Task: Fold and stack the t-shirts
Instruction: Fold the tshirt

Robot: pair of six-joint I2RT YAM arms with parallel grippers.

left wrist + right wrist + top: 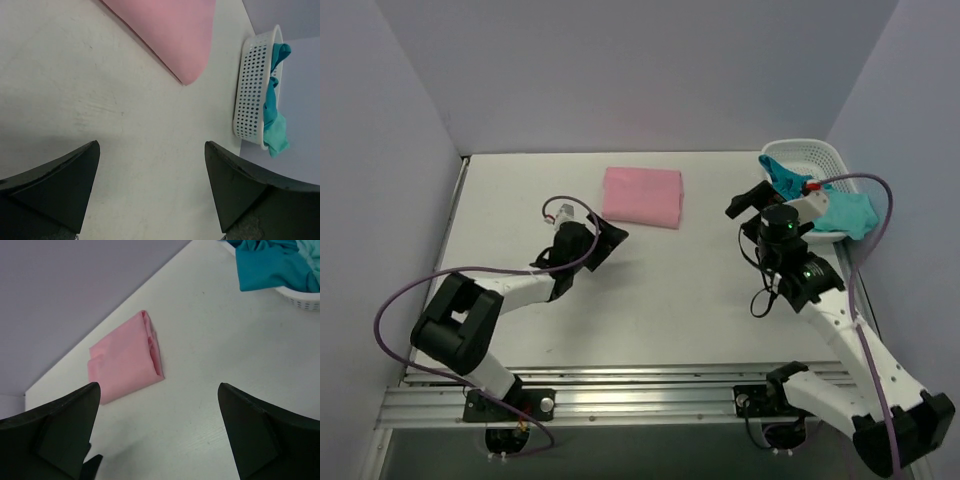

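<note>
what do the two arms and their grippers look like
Both are white-shelled with black joint housings: the left arm and the right arm. A thin purple cable loops off each. The left gripper and right gripper have matte black wedge-shaped fingers. Small green lights glow on the right arm.

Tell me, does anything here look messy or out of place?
Only the basket at the far right: the teal and turquoise shirts are bunched up unfolded inside it, and some hang over its rim. The pink shirt lies neatly folded, and nothing looks damaged.
</note>
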